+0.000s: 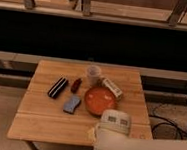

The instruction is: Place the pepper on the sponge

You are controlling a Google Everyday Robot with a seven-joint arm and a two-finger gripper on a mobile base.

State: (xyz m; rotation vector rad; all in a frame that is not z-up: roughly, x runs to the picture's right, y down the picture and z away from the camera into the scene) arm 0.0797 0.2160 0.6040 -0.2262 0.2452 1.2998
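Note:
The pepper [76, 85] is small, dark red and glossy, and lies on the wooden table [37, 119] near its middle, pointing away from me. The blue-grey sponge [72, 104] rests just in front of it, a short gap apart. My gripper [114, 120] is at the end of the white arm [139, 149], which comes in from the bottom right. It hovers over the table's near right part, right of the sponge and in front of the orange dish. It holds nothing that I can see.
A black bar with pale stripes [58, 87] lies left of the pepper. A round orange dish [100, 100], a clear cup [93, 74] and a white packet [112, 86] stand to the right. Cables [175, 123] trail on the floor at right.

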